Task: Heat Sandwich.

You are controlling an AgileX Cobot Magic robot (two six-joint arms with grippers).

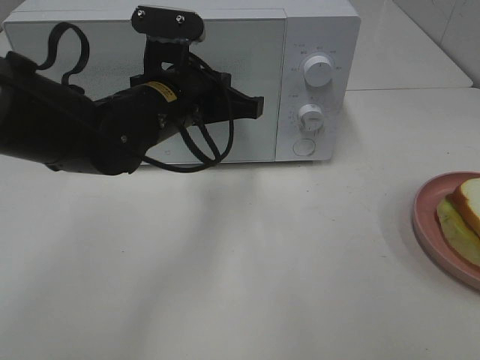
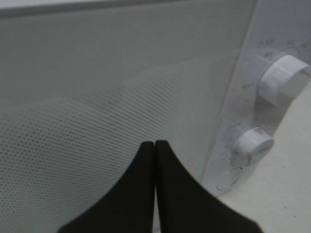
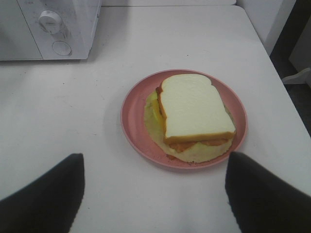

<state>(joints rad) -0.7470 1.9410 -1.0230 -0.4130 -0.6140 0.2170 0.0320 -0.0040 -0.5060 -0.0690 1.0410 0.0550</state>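
The sandwich (image 3: pixel 194 112) is sitting on a pink plate (image 3: pixel 133 121) on the surface, right of the closed microwave (image 1: pixel 225 75). The right gripper (image 3: pixel 154 191) is hovering over it, fingers spread wide and empty, clearly nearer. The left gripper (image 2: pixel 155 160), fingers pressed together on nothing, is pointing at the microwave door, possibly near its edge.

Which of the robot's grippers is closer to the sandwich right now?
The right gripper: it hangs open, facing the sandwich on its pink plate. The left gripper is shut, far across the table at the microwave door.
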